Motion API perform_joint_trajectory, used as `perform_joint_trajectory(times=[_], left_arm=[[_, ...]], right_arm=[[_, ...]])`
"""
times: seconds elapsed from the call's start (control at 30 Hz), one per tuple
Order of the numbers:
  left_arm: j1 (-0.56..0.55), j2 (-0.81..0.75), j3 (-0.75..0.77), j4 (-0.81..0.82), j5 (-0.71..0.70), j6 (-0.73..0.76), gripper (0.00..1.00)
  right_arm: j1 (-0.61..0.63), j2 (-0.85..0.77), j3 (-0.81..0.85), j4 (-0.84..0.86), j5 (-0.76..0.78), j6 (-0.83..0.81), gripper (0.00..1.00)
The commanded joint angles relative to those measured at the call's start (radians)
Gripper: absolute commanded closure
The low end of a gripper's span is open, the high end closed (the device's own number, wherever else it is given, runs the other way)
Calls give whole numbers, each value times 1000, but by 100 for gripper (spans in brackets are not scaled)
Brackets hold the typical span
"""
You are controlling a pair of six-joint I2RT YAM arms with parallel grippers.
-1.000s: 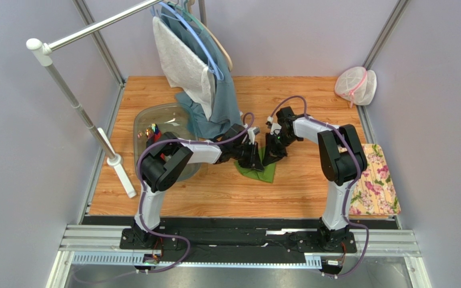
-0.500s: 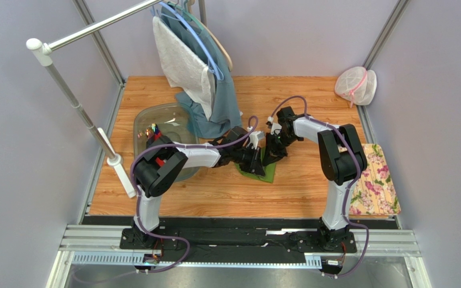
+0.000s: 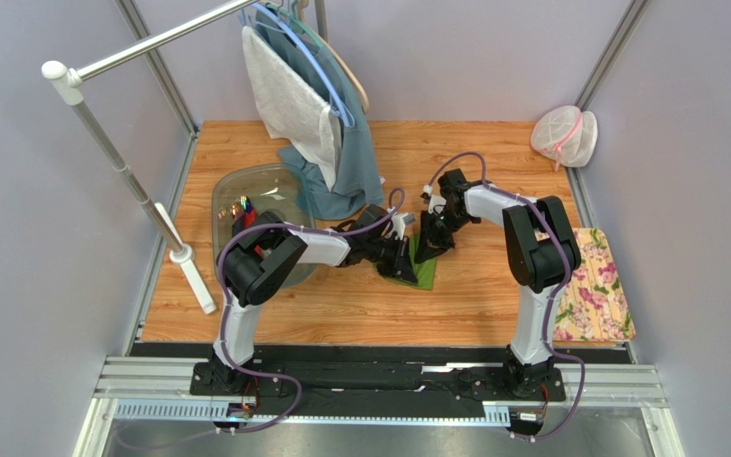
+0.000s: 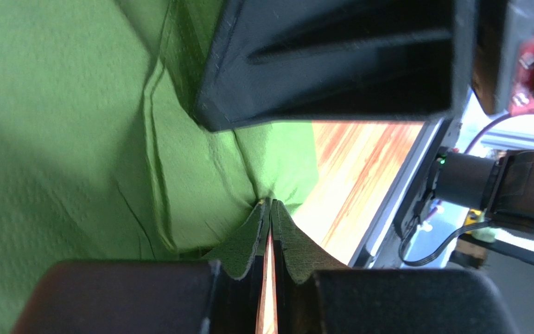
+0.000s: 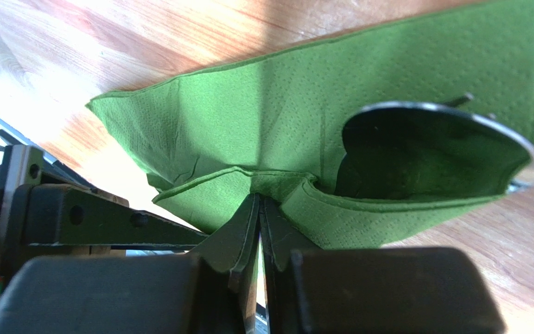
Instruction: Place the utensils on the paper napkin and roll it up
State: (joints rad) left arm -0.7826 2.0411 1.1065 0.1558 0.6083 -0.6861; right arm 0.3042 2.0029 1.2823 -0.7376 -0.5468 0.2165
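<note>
The left claw (image 4: 270,209) is pinched almost completely closed, its two dark fingertips meeting on a raised fold of the thin grass-green paper napkin (image 4: 75,139). The wrist view shows the paper creasing outward from that pinch. The right claw (image 5: 257,200) is just as narrow and grips a folded-over flap of the same paper napkin (image 5: 263,118) at its near edge. Just beside that grip, the bowl of a shiny metal spoon (image 5: 451,149) sits tucked inside the fold; its rim shows, but its handle is hidden.

From above, the paper napkin (image 3: 426,274) lies near the middle of the wooden bench (image 3: 493,305). The left claw (image 3: 400,257) and right claw (image 3: 433,238) crowd close together over it, nearly touching each other, and only the napkin's near right corner shows past them.

Bare wood lies open on the near side and to the right of the napkin. On the left, the clear plastic tub (image 3: 245,186) sits under the left arm. Behind and to the left, the teal-blue garment (image 3: 355,167) hangs from the rail, its hem near the arm. The flowered pink mat (image 3: 598,286) lies well apart at the right edge, and a white mesh bag (image 3: 564,136) sits in the far right corner
</note>
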Motion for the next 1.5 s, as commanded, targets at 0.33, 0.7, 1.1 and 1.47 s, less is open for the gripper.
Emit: perform_joint_trajectory(times=[0.33,0.7,1.1,1.47], left_arm=[[13,-67,33,-5,-87,22,91],[37,67,72,-140,-173,43,97],[51,56,73,-182,-117,126,98],[51,48,70,-191,-122,145,98]], right_arm=[[4,45,-52,93,93,-19,92],[-17,-51,44,14,-4,30,81],[-79,-113,164,-51,-24,56,74],[-51,-3,106,52,-19,87,86]])
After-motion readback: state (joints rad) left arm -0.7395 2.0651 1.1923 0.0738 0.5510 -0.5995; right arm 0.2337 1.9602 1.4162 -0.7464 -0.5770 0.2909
